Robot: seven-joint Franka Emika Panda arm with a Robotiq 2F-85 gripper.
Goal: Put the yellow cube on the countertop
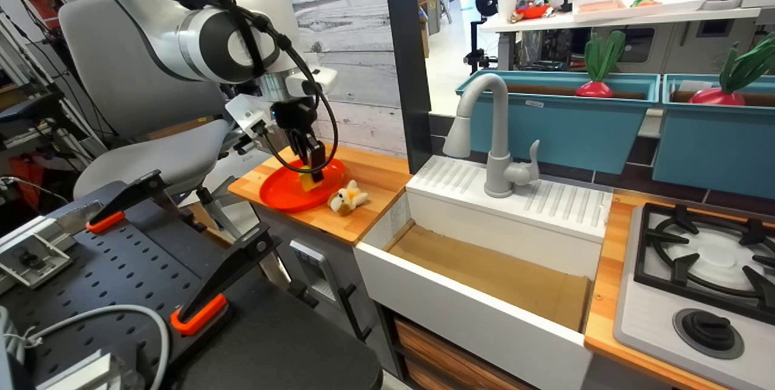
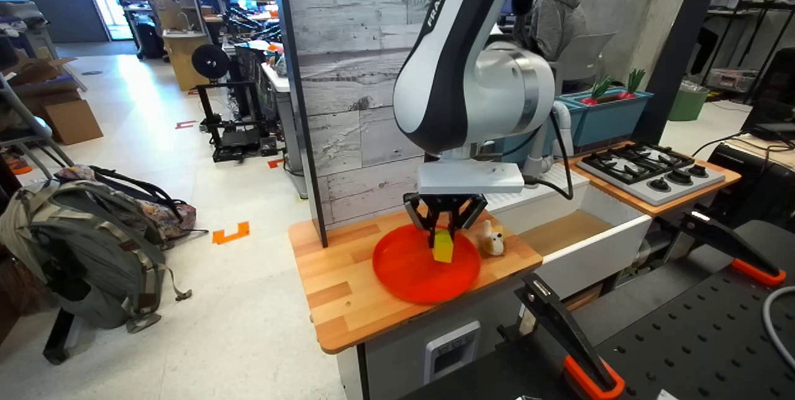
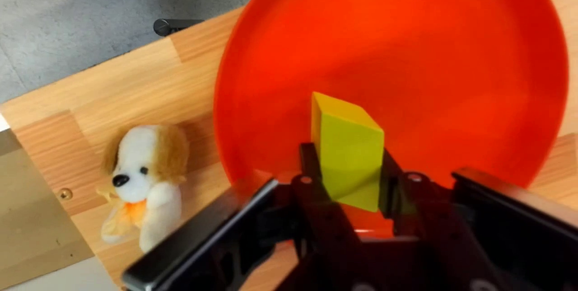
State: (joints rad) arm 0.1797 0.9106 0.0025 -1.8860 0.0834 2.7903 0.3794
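The arm (image 2: 490, 102) is stretched over the wooden tabletop (image 2: 338, 310), its last links bent so that the hand (image 3: 348, 170) is pointed downward above the round orange-red plate (image 3: 451, 78). In an exterior view the lettered white link is slanted from the top edge to a rounded joint, below which the hand is hung beneath a flat white housing (image 2: 470, 177). The hand is narrowed onto the yellow cube (image 2: 443, 248), which is gripped between the two black fingers (image 3: 311, 162), one set against each of two opposite sides. In the wrist view the fingers are brought in from the lower edge, and part of the cube is seen projecting past their tips. The cube is held within the outline of the plate; whether its underside is touched by the plate cannot be told. A black cable (image 1: 330, 117) is looped beside the hand in both exterior views. Just beside the plate, on the bare wood, a small plush dog (image 3: 151, 187) is placed, between the plate and the white sink (image 1: 472, 323), over which a grey faucet (image 1: 499, 117) is mounted
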